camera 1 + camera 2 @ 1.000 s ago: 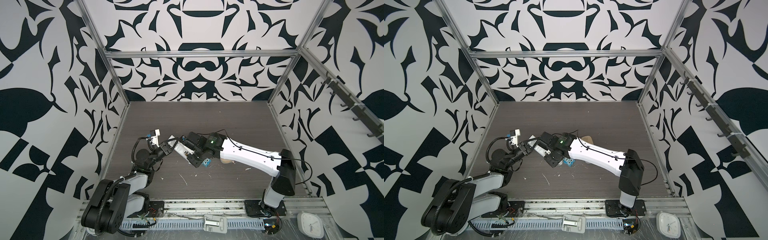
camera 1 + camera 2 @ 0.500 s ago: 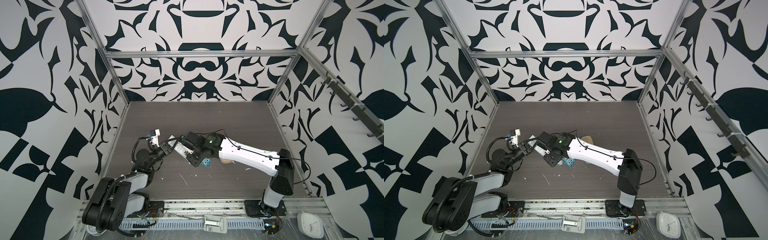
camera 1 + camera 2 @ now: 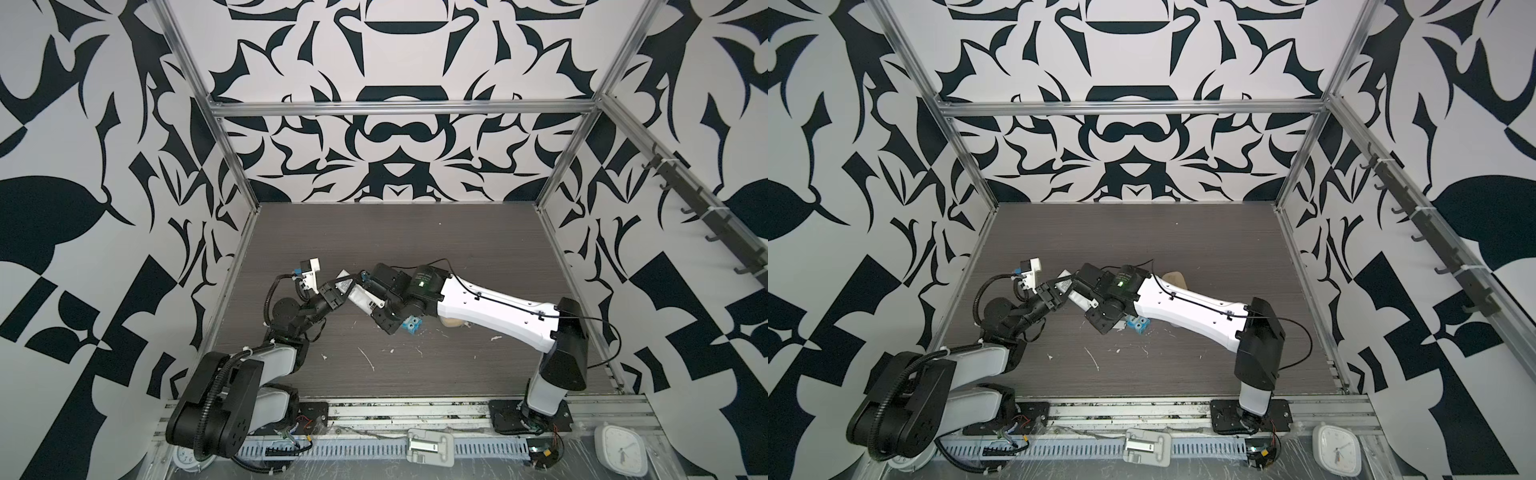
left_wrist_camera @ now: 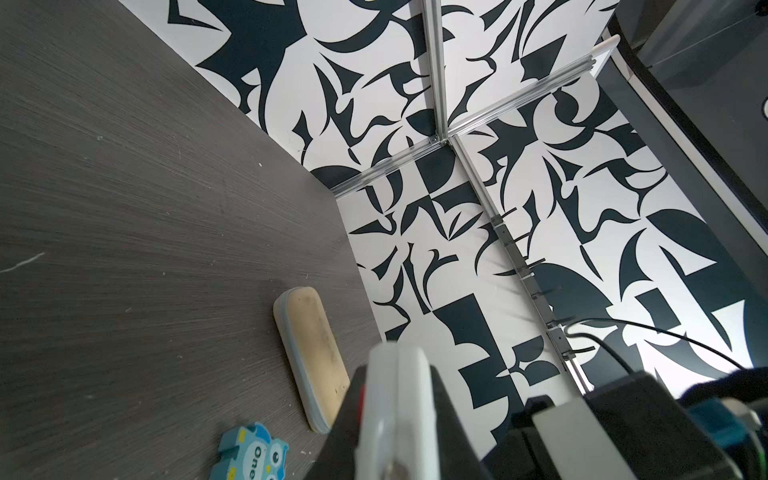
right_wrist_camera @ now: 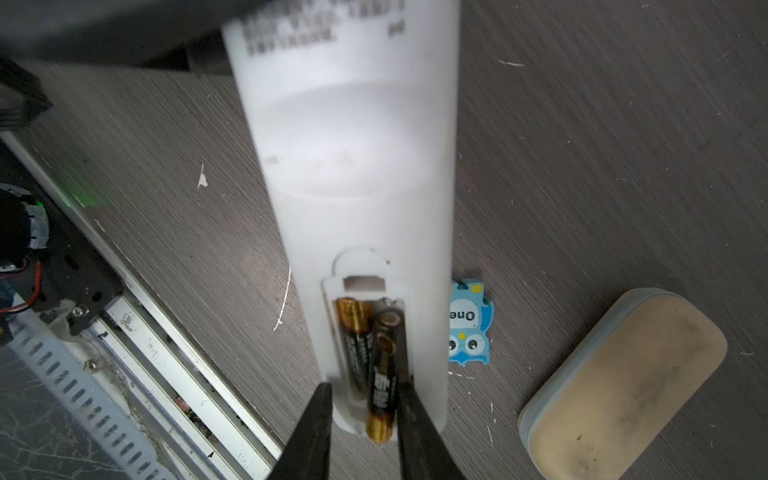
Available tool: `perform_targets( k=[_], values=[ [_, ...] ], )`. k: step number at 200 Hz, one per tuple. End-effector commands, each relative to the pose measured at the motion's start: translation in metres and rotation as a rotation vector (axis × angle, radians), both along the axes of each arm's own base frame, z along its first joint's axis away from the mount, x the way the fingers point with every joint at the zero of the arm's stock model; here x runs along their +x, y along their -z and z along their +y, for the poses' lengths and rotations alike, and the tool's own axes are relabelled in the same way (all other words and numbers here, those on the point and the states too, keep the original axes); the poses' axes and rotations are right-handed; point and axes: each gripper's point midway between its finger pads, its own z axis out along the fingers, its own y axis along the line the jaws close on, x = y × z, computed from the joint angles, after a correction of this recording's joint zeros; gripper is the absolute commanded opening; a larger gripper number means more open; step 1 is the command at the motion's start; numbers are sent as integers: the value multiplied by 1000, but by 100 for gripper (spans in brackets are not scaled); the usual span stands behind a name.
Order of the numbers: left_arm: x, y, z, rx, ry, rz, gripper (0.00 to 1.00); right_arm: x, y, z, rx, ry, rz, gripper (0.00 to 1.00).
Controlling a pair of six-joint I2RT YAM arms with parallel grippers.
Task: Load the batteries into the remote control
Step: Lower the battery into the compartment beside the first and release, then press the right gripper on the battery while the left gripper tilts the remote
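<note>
The white remote control (image 5: 353, 145) is held off the table with its plain back up and its battery bay uncovered. My left gripper (image 4: 395, 395) is shut on the remote control (image 4: 399, 374) near one end; both top views show this (image 3: 338, 291) (image 3: 1059, 291). One battery (image 5: 353, 332) lies flat in the bay. The second battery (image 5: 384, 374) sits tilted over the neighbouring slot, its gold end sticking out past the remote's end. My right gripper (image 5: 365, 384) is open around it: one finger (image 5: 409, 399) touches it, the other stands apart.
A tan oblong case (image 5: 623, 386) and a small blue owl block (image 5: 469, 328) lie on the dark table beside the remote. White scraps (image 3: 368, 359) dot the table near the front. The metal front rail (image 5: 166, 332) runs along the table's near edge, away from the remote.
My right gripper's jaws have parted from the tilted battery. Both arms and the remote have stayed almost in place.
</note>
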Motion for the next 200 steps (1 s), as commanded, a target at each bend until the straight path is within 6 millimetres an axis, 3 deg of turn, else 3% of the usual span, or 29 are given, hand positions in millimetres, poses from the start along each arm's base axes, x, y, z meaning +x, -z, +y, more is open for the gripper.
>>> perform_targets(
  k=[1, 92, 150, 176, 200],
  values=[
    [-8, -19, -3, -33, 42, -66, 0, 13, -27, -5, 46, 31, -81, 32],
    [-8, -19, -7, -33, 77, -54, 0, 10, -42, -13, 59, 24, -104, 50],
    [-11, -24, -9, -44, 123, -32, 0, -31, -58, -15, 230, -151, -34, 78],
    [-15, -30, -12, -34, 151, -35, 0, -46, -53, -25, 278, -218, 31, 83],
    [-22, -39, -16, -17, 196, -49, 0, -46, -56, -35, 429, -234, 116, 84]
  ],
)
